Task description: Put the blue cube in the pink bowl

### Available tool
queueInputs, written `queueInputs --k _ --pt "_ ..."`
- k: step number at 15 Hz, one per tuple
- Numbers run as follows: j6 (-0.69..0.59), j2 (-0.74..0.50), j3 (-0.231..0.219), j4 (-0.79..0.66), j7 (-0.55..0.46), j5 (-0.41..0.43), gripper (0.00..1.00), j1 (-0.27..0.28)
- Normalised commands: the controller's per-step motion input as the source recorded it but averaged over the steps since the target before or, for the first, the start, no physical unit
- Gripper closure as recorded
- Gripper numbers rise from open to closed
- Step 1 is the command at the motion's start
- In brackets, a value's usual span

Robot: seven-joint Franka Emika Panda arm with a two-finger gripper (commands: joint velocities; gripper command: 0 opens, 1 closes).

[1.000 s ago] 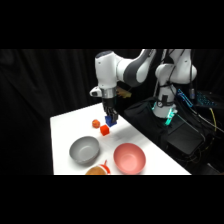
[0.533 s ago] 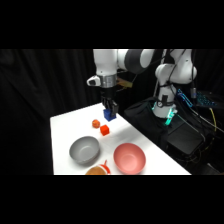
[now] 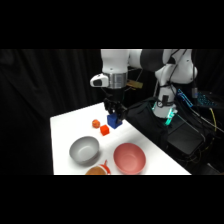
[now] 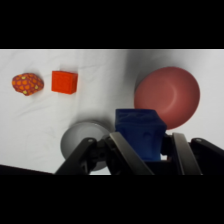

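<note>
Lifting off the white table [image 3: 65, 127], the two-finger gripper [image 3: 114, 119], closed on the small dark-blue cube [image 4: 139, 132], now hangs higher than before, carry toward the wide salmon-pink bowl [image 3: 129, 157] pending.

Pink bowl [image 3: 129, 158] was my landmark. Its mouth lay open, nothing over it. Grey bowl [image 3: 84, 150] sat beside it, orange bowl [image 3: 97, 170] between them at table's [image 3: 65, 125] front edge. Orange-red cube [image 3: 104, 130] stood beyond, close beside the small orange patterned ball.
</note>
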Motion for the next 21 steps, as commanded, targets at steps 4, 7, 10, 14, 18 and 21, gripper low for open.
queueInputs --k 4,7,10,14,18,21 --pt "-0.02 0.13 0.092 0.2 0.02 -0.071 0.77 0.11" --pt "0.18 0.18 0.061 0.12 -0.04 -0.075 0.77 0.077" --pt "0.31 0.26 0.036 0.07 -0.16 0.008 0.77 0.034" --pt "0.31 0.24 0.024 0.01 -0.21 0.037 0.77 -0.001" --pt "0.27 0.18 0.031 -0.03 -0.22 0.069 0.77 -0.038" --pt "0.25 0.16 0.039 -0.02 -0.23 0.088 0.77 -0.074"
